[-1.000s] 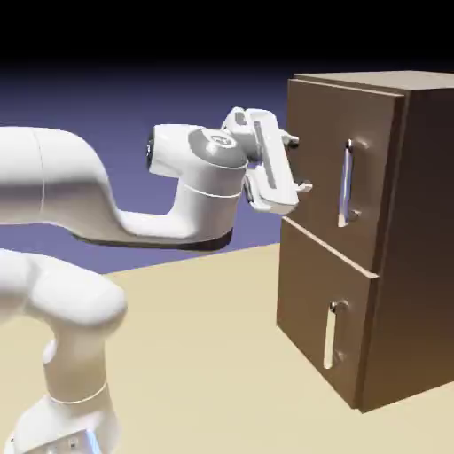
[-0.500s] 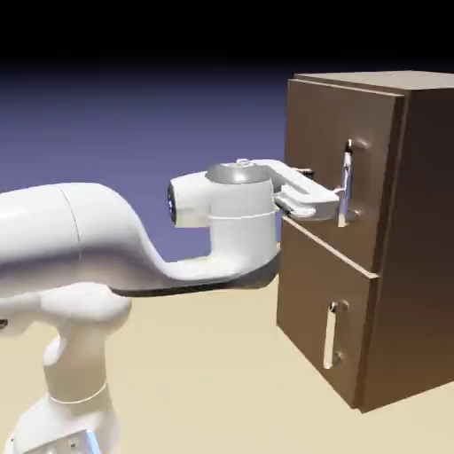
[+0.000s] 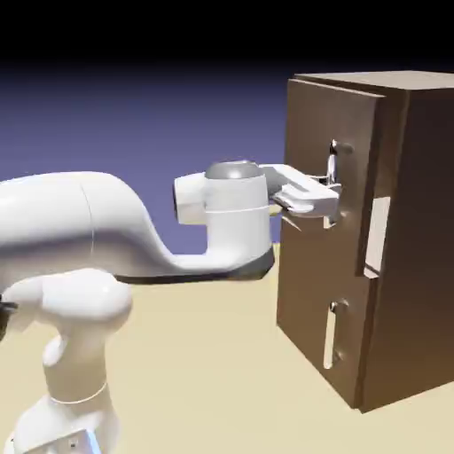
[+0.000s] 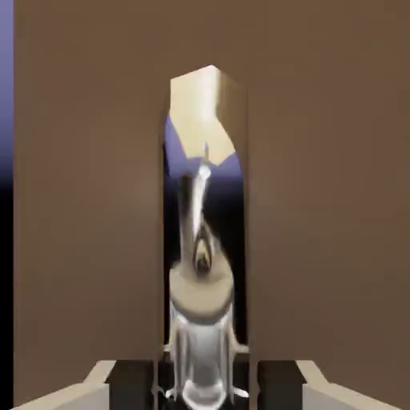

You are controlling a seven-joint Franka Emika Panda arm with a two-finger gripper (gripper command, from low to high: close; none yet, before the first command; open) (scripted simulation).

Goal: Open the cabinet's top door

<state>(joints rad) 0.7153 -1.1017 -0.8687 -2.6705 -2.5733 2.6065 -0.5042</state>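
Observation:
The dark brown cabinet [image 3: 417, 248] stands at the exterior view's right. Its top door [image 3: 310, 133] is slightly ajar, with a pale gap along its right edge. My gripper [image 3: 330, 202] is shut on the lower part of the door's vertical silver handle [image 3: 332, 160]. In the hand view the mirror-like handle [image 4: 200, 264] runs up the middle between my fingertips [image 4: 132, 376], and the door's brown panel [image 4: 88, 200] fills the rest. My gripper [image 4: 204, 380] is clamped on the bar at the bottom edge.
The shorter lower door [image 3: 306, 310] is closed, and its own silver handle [image 3: 331, 335] sits below my hand. The tan table [image 3: 204, 372] stretches in front of the cabinet. My arm reaches in level from the left.
My fingers closed on the top door's handle. The door has swung a little outward, the handle has shifted left, and a gap has opened at the door's right edge.

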